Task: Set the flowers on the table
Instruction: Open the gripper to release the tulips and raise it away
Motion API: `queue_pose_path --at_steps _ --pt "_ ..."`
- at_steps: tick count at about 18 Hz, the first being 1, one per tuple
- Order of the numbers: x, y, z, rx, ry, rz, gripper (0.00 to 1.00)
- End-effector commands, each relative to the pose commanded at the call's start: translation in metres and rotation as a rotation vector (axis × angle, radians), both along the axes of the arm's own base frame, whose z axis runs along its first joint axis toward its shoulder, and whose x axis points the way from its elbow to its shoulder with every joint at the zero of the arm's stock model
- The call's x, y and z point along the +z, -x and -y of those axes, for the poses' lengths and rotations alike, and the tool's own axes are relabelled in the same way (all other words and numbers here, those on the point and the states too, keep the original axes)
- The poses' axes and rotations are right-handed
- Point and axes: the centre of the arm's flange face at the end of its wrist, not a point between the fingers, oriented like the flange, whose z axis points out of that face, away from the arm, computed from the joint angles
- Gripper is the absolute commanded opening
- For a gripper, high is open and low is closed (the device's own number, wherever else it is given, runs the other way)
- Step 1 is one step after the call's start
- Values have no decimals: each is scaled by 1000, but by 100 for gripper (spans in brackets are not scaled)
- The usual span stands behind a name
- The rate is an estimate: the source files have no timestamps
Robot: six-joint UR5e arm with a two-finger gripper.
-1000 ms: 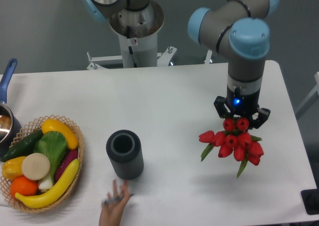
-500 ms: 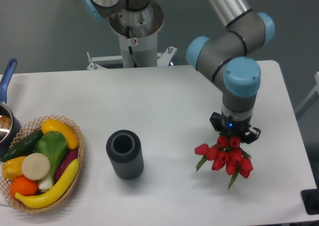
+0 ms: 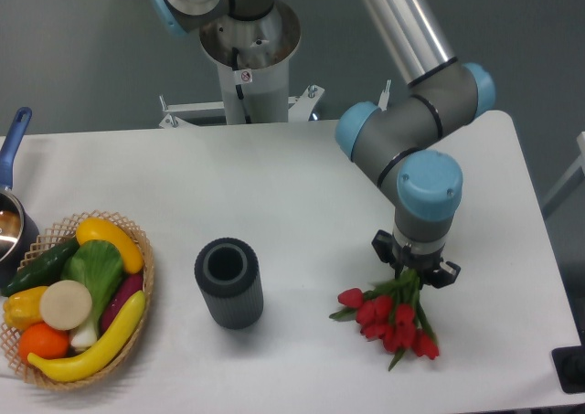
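Observation:
The flowers (image 3: pixel 388 318), a bunch of red tulip buds with green stems and leaves, hang low at the right front of the white table (image 3: pixel 302 185), the buds at or just above the surface. My gripper (image 3: pixel 416 275) points down over them and is shut on the stems at the top of the bunch. The fingertips are mostly hidden behind the wrist and the stems.
A dark ribbed cylindrical vase (image 3: pixel 228 282) stands left of the flowers. A wicker basket (image 3: pixel 142 259) of fake fruit and vegetables sits at the front left. A pot with a blue handle (image 3: pixel 13 140) is at the left edge. A black object (image 3: pixel 571 368) is at the right corner.
The gripper has lowered and moved slightly left with the flowers, which now hang near the table. A hand at the front edge a second ago is gone.

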Motion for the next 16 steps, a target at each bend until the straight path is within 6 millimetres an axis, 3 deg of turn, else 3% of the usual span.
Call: queue_pose_path --at_steps 2,3,4,5,11,14,16 --pt "13 1 1 -1 -17 -13 53" --pt "26 3 4 3 -32 -28 67" --pt "36 5 5 3 -42 -45 94" --pt "48 12 4 7 -71 -63 100" --pt "114 35 18 45 -241 -142 100" --pt "136 39 44 55 -239 -152 100" --pt "136 37 62 -35 -208 -139 100"
